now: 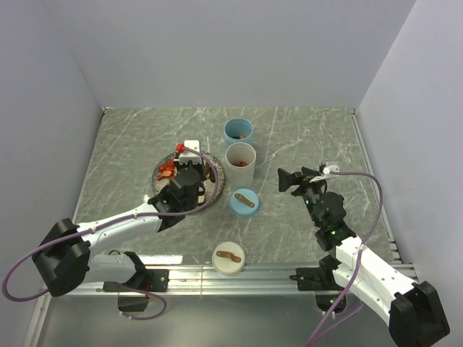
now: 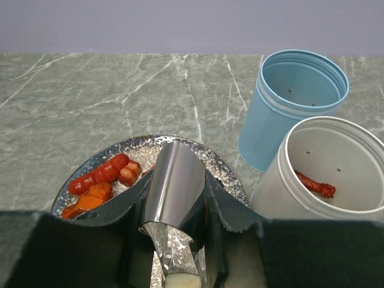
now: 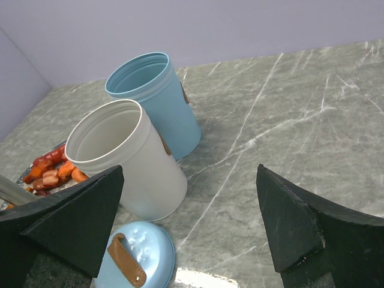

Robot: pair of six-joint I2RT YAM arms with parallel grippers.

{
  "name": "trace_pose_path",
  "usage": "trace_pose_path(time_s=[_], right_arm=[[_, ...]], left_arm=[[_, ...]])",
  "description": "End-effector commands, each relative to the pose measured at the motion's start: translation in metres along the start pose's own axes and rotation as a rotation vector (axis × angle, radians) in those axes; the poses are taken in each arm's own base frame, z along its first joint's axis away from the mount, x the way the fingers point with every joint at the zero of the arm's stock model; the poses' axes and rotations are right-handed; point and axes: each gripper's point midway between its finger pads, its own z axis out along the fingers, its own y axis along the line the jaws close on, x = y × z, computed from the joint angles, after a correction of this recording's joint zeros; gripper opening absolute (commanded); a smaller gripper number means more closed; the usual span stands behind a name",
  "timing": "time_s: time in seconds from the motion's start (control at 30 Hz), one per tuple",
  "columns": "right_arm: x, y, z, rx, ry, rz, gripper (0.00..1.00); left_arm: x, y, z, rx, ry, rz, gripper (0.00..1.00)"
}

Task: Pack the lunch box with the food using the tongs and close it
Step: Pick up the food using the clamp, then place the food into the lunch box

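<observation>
one piece (image 2: 313,183) in white cup (image 2: 273,193); left end effector (image 2: 177,201) grips tongs (image 2: 174,177), right end effector (image 3: 189,177) gapes.

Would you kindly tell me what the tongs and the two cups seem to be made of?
The tongs: polished metal, judging by the mirror-like sheen. The blue cup and the white cup: probably plastic, matte, with even colour and moulded ridges below the rims.

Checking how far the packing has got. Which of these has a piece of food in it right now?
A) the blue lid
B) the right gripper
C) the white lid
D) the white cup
D: the left wrist view shows a red food piece lying inside the white cup.
</observation>
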Motion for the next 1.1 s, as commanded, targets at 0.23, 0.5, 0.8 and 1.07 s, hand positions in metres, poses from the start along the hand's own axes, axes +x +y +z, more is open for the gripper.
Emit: trace_pose_path(time_s=[0.23, 0.5, 0.8, 1.07], right_arm=[[-0.018, 0.004, 0.003, -0.008, -0.052, 0.006, 0.98], [-0.018, 0.004, 0.003, -0.008, -0.052, 0.006, 0.98], [-0.019, 0.003, 0.004, -0.005, -0.054, 0.006, 0.98], [-0.018, 0.004, 0.003, -0.01, -0.053, 0.006, 0.98]], left_arm=[[-0.063, 0.001, -0.01, 0.01, -0.103, -0.037, 0.19], [-0.11, -0.015, -0.008, 0.068, -0.175, -0.045, 0.19], [-0.189, -0.071, -0.001, 0.235, -0.291, -0.048, 0.2], [-0.207, -0.121, 0.017, 0.345, -0.323, -0.044, 0.22]])
